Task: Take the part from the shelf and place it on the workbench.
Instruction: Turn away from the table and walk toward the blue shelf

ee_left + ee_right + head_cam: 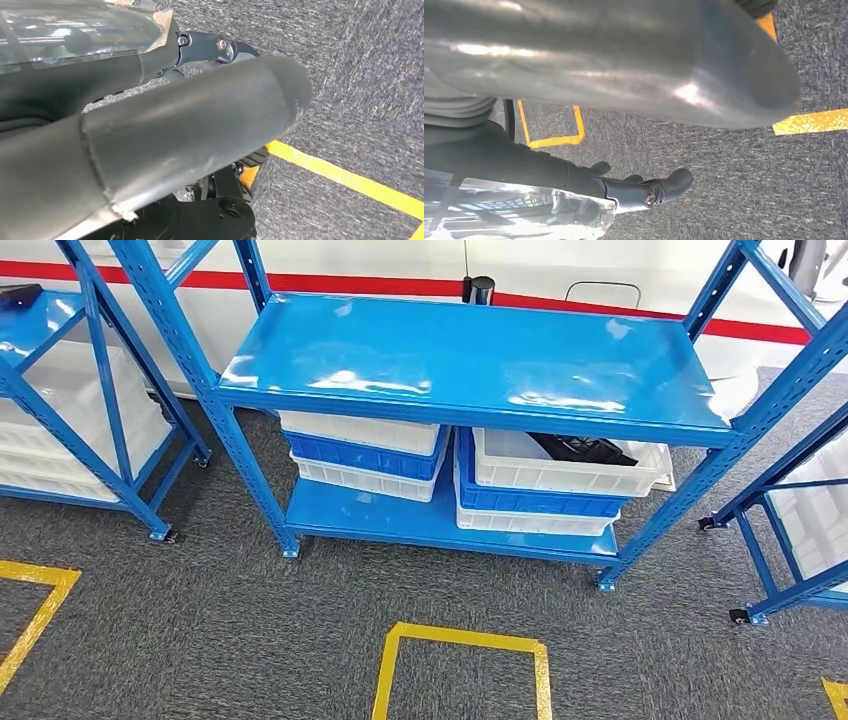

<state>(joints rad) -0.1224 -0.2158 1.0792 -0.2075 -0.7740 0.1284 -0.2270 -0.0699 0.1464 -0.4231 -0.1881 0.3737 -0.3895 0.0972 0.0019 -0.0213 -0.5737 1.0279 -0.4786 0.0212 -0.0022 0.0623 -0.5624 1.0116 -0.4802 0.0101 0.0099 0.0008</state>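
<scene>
Both hands (165,135) (624,65) empty, fingers apart | part (583,449) in shelf (470,360) bin, well apart

From my remote seat this looks like a warehouse or factory storeroom: blue steel shelf (470,355) with stacked white and blue bins (545,485) under its top deck, grey carpet floor (200,640) with yellow tape squares (462,665) in front of it.

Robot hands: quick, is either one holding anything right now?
Left robot hand: holds nothing, fingers apart, open.
Right robot hand: holds nothing, fingers apart, open.
</scene>
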